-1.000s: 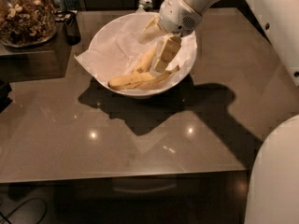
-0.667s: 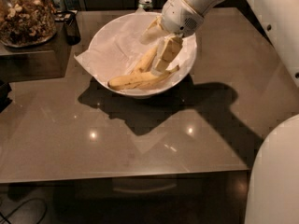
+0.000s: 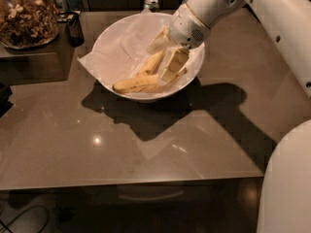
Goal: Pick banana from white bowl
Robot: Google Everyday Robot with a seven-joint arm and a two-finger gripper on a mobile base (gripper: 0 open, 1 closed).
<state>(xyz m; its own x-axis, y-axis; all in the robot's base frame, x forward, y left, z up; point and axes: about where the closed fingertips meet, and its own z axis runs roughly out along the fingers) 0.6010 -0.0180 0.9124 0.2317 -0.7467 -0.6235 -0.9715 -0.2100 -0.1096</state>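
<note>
The white bowl [image 3: 114, 40], lined with crumpled white paper, stands at the back middle of the brown table. Two bananas lie in it. The longer, deep yellow banana [image 3: 138, 84] lies across the near side of the bowl. A slimmer, paler banana [image 3: 151, 64] leans diagonally above it. My gripper [image 3: 165, 55] reaches down into the bowl from the upper right. It is open, with one finger left of the slimmer banana's upper end and the other finger [image 3: 173, 64] to its right, its tip close to the longer banana. It holds nothing.
A glass jar of brown snacks [image 3: 26, 16] stands on a dark raised block at the back left, with a dark cup [image 3: 74, 25] beside it. A can [image 3: 151, 4] stands behind the bowl. My white body [image 3: 286, 178] fills the lower right. The table's front edge runs along the bottom.
</note>
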